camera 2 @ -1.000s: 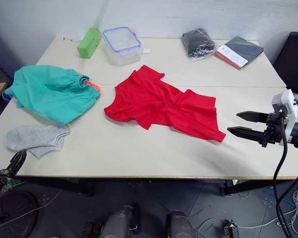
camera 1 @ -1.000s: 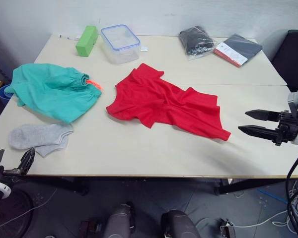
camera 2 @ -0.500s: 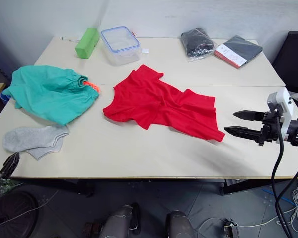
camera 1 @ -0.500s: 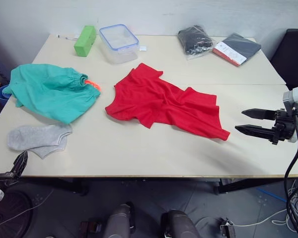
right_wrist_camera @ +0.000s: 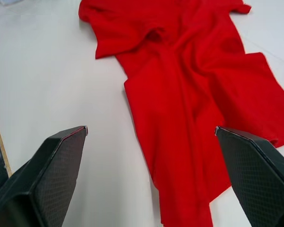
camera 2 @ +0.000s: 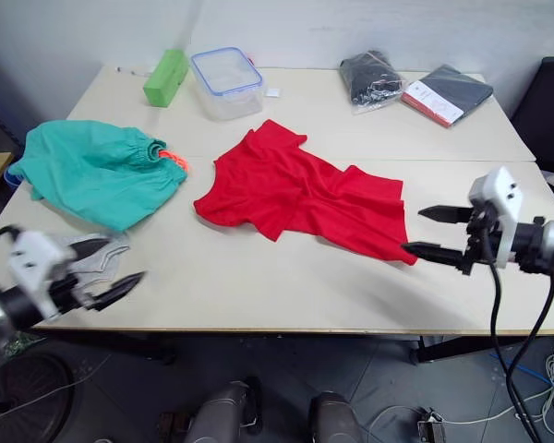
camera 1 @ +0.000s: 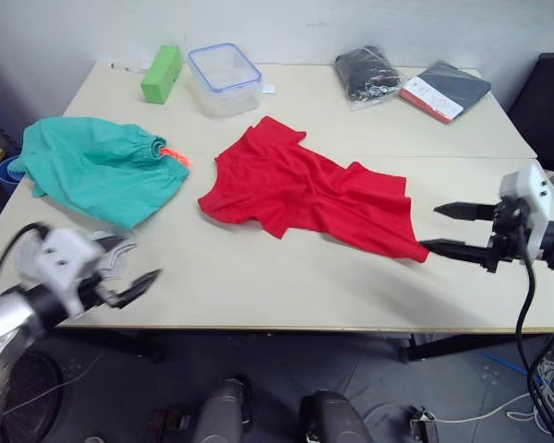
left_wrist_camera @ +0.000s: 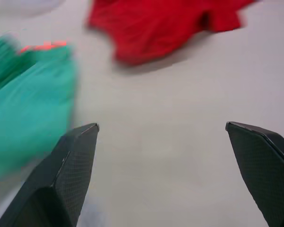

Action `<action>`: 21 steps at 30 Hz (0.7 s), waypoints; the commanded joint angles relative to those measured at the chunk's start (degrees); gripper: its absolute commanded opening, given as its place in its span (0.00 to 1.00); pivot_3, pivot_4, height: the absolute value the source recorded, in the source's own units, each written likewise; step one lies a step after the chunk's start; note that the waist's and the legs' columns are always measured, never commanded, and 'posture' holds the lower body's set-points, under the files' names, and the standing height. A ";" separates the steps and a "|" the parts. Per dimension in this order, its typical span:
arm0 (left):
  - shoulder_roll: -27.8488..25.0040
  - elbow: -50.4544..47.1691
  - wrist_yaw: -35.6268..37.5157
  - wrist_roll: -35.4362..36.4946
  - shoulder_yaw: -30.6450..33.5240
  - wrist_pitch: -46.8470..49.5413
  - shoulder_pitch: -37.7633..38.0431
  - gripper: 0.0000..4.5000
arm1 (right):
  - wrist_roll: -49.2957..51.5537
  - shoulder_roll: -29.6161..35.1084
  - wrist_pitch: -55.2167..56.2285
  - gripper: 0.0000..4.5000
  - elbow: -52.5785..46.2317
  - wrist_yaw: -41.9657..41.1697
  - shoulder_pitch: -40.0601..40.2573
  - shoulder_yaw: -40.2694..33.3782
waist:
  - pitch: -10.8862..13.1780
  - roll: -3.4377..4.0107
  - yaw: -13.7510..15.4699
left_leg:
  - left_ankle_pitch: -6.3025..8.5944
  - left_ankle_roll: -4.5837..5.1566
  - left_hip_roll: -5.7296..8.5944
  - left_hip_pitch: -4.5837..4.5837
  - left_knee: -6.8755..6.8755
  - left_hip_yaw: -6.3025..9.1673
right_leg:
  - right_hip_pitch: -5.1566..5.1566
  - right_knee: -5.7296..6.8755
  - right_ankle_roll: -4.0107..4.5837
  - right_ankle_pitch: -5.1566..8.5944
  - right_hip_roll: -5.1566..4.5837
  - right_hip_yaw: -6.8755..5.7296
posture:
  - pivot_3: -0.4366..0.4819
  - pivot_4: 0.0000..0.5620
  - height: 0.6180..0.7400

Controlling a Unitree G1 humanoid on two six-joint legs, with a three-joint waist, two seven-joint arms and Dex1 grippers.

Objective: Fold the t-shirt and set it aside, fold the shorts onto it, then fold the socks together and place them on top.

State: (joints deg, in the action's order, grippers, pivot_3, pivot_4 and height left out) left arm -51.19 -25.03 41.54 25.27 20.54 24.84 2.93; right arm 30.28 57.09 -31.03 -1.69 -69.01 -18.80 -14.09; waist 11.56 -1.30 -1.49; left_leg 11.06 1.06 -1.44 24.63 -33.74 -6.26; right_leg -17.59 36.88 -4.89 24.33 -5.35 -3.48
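1. Head views: the t-shirt (camera 1: 309, 198) lies crumpled in the middle of the table (camera 1: 258, 286), its long axis running on a diagonal from the far collar end down to a hem corner that points at the right gripper (camera 1: 446, 230). That gripper hangs just beside the corner, fingers spread wide and empty. The left gripper (camera 2: 107, 266) is over the near left edge, above the socks (camera 2: 97, 260), well apart from the shirt, also spread and empty. The shorts (camera 1: 97, 168) lie at the far left, unfolded. My judgement: the right arm is much the nearer one for the first grasp.

2. Left wrist view: the fingers (left_wrist_camera: 68, 170) stand wide with bare tabletop between them; the shorts sit off to one side and the shirt's nearer sleeve end lies ahead, well apart.

3. Right wrist view: the fingers (right_wrist_camera: 52, 165) are wide apart with nothing held, and the shirt runs lengthwise straight away from them, its hem end nearest and slightly toward one finger. Closing on that hem looks like a short reach forward.
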 commanded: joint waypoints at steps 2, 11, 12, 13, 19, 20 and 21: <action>0.70 9.55 9.39 -7.78 -18.53 -6.36 -19.90 1.00 | 1.48 -1.24 -0.33 0.98 -9.39 2.48 2.32 -0.70 | 0.05 0.24 0.24 | -0.18 -0.01 0.00 0.00 0.02 -0.04 | -0.03 0.04 -0.01 0.00 0.04 -0.01 | 0.48 0.27 1.00; 14.18 40.90 18.21 -23.26 -38.18 -23.24 -46.80 1.00 | -5.29 -4.85 2.51 0.98 -10.11 11.61 3.05 3.16 | 0.12 0.15 -0.08 | -0.31 0.20 -0.07 0.02 -0.33 -0.24 | -0.08 0.26 -0.10 -0.01 0.16 0.07 | 0.48 0.27 1.00; 15.42 43.66 18.30 -24.57 -39.11 -24.65 -48.34 1.00 | -6.02 -5.20 2.16 0.98 -9.96 12.96 2.85 3.45 | 0.12 0.14 -0.07 | -0.32 0.21 -0.08 0.01 -0.36 -0.27 | -0.10 0.31 -0.10 -0.01 0.16 0.11 | 0.48 0.27 1.00; 16.73 46.48 18.11 -25.65 -39.75 -25.77 -49.88 1.00 | -6.86 -5.40 2.13 0.98 -9.70 14.02 2.69 3.80 | 0.13 0.13 -0.03 | -0.32 0.21 -0.09 0.01 -0.42 -0.27 | -0.10 0.37 -0.10 -0.01 0.16 0.11 | 0.48 0.27 1.00; 22.72 61.81 15.40 -30.93 -41.18 -32.50 -56.46 0.81 | -9.34 -5.87 1.91 1.00 -8.12 17.35 3.72 3.48 | 0.16 0.08 0.14 | -0.35 0.27 -0.09 0.02 -0.59 -0.21 | -0.14 0.61 -0.11 -0.01 0.10 0.10 | 0.48 0.27 1.00; 23.59 63.93 14.66 -31.71 -41.21 -33.32 -57.20 0.73 | -9.29 -6.05 1.85 1.00 -7.83 17.81 3.95 3.14 | 0.16 0.08 0.08 | -0.35 0.27 -0.09 0.02 -0.59 -0.20 | -0.14 0.61 -0.11 -0.01 0.10 0.09 | 0.48 0.27 1.00; 24.21 65.52 14.13 -32.32 -41.20 -34.05 -57.75 0.67 | -9.24 -6.13 1.88 1.00 -7.60 18.09 4.11 2.94 | 0.16 0.08 0.13 | -0.35 0.27 -0.09 0.02 -0.59 -0.20 | -0.14 0.62 -0.11 -0.01 0.10 0.09 | 0.48 0.27 1.00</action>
State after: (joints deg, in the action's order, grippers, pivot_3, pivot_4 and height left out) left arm -27.48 38.35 57.09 -5.64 -20.95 -7.48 -53.41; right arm 21.17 51.17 -29.35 -9.05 -51.70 -14.85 -9.27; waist 11.72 -1.22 -1.37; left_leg 10.70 1.33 -1.52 24.65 -34.33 -6.44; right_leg -17.73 37.51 -4.99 24.32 -5.25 -3.42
